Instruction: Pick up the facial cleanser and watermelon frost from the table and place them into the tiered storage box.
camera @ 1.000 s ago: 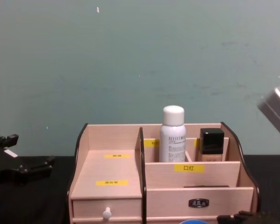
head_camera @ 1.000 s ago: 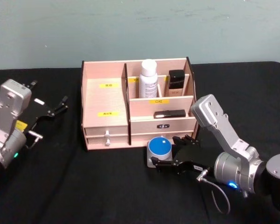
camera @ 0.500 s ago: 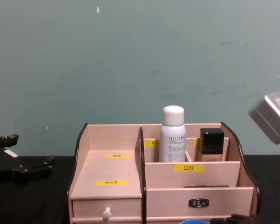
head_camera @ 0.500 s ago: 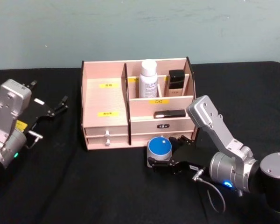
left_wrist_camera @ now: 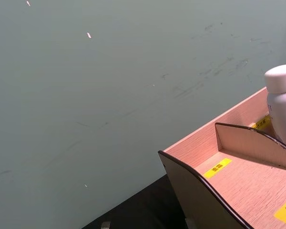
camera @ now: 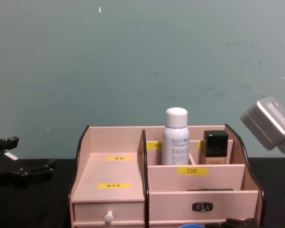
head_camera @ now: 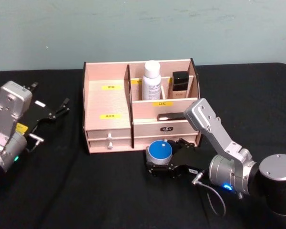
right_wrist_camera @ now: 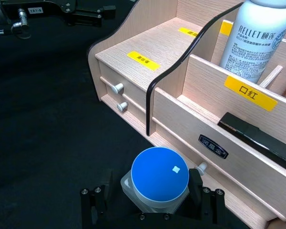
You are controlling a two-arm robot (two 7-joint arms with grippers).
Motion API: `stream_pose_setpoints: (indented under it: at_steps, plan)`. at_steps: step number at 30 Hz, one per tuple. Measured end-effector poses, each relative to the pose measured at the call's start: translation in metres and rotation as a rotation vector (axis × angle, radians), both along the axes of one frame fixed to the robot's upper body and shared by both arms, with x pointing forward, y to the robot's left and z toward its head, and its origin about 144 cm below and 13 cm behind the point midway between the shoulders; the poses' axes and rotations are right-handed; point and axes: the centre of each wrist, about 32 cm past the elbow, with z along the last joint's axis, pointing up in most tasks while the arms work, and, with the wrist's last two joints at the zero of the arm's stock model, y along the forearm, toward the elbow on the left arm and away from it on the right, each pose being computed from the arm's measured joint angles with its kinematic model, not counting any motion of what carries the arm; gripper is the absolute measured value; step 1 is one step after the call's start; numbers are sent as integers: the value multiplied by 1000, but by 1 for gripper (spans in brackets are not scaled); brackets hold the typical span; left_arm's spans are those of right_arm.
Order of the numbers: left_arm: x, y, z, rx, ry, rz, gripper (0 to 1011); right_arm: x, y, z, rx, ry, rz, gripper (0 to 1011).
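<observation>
In front of light wooden tiered storage box (head_camera: 107,101) on black bench (head_camera: 86,191), my right gripper (head_camera: 161,160) has open fingers around round blue-lidded jar (right_wrist_camera: 159,174). Risk I see: jar clipping box front on lift, twisting loose. Left gripper (head_camera: 46,123) parked far left, fingers spread, empty.

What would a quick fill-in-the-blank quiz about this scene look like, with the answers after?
1. The right gripper is open around a round jar with a ____ lid.
2. The jar is in ____ of the tiered storage box.
3. The white bottle stands in the box's ____ row, beside a black-capped bottle.

Answers: blue; front; back
</observation>
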Motion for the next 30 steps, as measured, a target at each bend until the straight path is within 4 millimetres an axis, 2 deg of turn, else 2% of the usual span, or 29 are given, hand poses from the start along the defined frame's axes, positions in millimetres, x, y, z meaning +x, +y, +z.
stream_pose_setpoints:
  at_steps: [30]
  plan:
    - [0, 0, 0, 0, 0, 0, 1010, 1, 4, -2, -23, -7, -10, 1003]
